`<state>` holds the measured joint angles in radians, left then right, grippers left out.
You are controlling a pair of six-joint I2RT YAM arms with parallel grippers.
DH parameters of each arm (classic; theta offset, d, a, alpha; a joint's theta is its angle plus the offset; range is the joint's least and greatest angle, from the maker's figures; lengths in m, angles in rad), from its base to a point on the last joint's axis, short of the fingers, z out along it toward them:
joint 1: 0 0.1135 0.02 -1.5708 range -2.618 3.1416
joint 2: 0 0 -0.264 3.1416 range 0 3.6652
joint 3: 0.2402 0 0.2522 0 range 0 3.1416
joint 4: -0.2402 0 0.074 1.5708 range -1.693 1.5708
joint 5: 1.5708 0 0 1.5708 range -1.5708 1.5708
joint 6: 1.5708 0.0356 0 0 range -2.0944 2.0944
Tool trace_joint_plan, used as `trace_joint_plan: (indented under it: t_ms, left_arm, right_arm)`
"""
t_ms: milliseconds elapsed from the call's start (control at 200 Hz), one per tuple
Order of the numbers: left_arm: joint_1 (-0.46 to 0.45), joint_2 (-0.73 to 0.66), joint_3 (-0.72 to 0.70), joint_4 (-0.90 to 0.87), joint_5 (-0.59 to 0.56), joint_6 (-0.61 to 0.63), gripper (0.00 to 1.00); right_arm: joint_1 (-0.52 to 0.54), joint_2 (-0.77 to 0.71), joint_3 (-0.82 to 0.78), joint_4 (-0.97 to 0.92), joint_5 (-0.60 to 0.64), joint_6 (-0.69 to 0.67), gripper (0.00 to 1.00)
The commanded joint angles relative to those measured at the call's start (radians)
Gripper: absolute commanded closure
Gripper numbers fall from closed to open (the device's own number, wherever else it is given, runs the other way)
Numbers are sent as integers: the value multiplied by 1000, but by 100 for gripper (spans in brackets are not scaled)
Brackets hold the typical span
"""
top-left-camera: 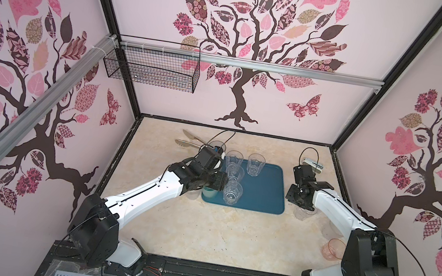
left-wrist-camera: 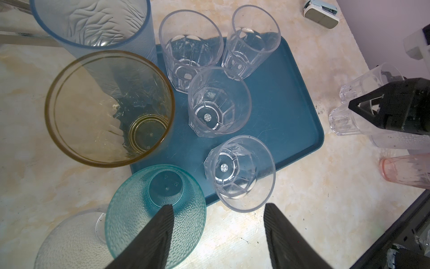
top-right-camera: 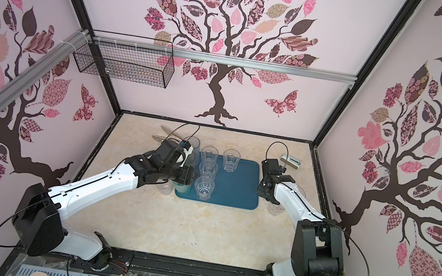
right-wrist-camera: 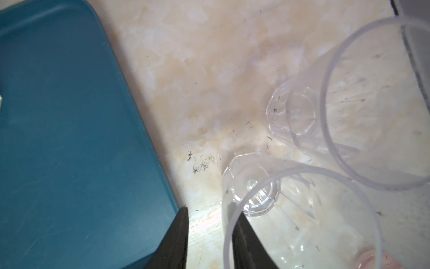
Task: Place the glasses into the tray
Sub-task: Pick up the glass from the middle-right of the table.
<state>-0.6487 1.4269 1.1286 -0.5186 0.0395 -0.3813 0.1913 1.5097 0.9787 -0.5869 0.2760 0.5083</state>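
Marble tabletop [top-left-camera: 197,232]: tray [top-left-camera: 265,195] holds four clear glasses [top-left-camera: 232,192].

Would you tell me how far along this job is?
Done: four clear faceted glasses on the tray. In hand: the right gripper straddles the rim of a fifth clear glass beside the tray, not clamped; the left gripper hangs open, empty. Left: blue-grey glass, frosted glass, pinkish glass, another clear glass; amber glass and teal-green glass sit at the tray's edge, placement unclear.

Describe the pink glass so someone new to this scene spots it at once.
From the blue tray, look right and nearer, to the right arm's black elbow. The pink glass sits beside it on the table; nearby glasses are colourless, it alone is pink.
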Motion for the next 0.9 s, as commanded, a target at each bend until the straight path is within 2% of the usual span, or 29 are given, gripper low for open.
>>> trace_joint_plan:
  t_ms: [0,240,540,730,895]
  left_arm:
    - [-5,4,2,-9,4,12,34]
    - [-5,1,10,-9,-22,25,34]
    - [-5,-11,15,12,-54,39,34]
    - [-5,-36,4,58,-100,40,34]
    - [-4,-61,-16,98,-142,48,34]
  right_arm:
    - [-7,26,-15,6,9,3,70]
    - [-7,20,8,-43,-34,3,81]
    - [5,-60,44,-108,-86,-1,92]
    - [54,-107,114,-182,-60,-7,95]
    - [150,-104,180,-209,-56,-7,95]
